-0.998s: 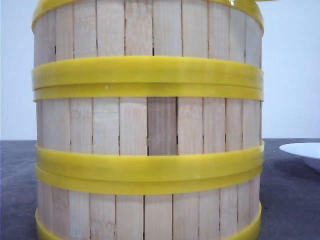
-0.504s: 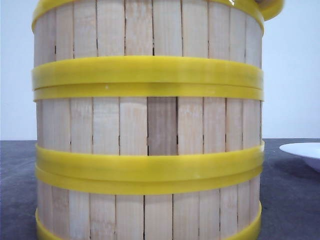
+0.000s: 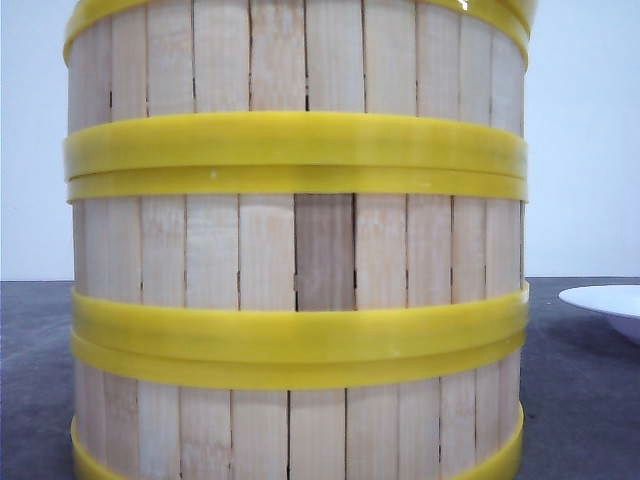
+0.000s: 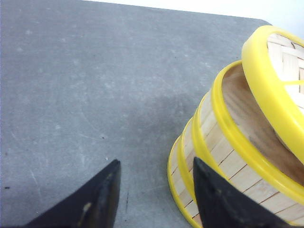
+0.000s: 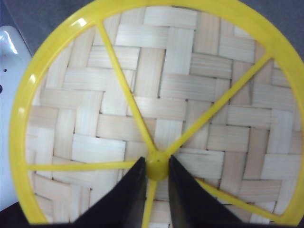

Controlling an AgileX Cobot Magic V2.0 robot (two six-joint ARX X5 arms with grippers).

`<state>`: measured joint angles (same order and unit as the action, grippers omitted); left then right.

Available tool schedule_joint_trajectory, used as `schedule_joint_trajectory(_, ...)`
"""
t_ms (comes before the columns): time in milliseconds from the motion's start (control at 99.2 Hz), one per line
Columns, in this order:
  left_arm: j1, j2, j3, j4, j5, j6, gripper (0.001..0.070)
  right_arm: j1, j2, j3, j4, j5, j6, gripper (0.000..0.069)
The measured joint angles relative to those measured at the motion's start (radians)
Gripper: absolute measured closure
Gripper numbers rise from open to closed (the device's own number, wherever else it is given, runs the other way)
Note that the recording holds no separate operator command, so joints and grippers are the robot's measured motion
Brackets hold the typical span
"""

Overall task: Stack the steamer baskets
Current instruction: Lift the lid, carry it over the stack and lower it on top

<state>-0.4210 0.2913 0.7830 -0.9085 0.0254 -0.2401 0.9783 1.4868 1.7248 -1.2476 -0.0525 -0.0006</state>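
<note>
The left gripper (image 4: 154, 197) was seen open and empty, just beside the steamer baskets (image 3: 296, 250). These stood stacked three high on the worktop (image 4: 85, 85), axis vertical. The right gripper (image 5: 156, 175) was closed on the lid (image 5: 156, 109) knob, above the stack's open top. An off-centre release could leave the lid tilted or nudge the baskets.
</note>
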Motion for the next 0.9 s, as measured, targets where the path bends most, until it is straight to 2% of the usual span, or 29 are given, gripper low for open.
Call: schedule_joint_trajectory(897,0.0,0.0,0.0,0.0,0.0,0.0,0.0424,0.001,0.051,0.0,0.015,0.001,-0.003,0.0639)
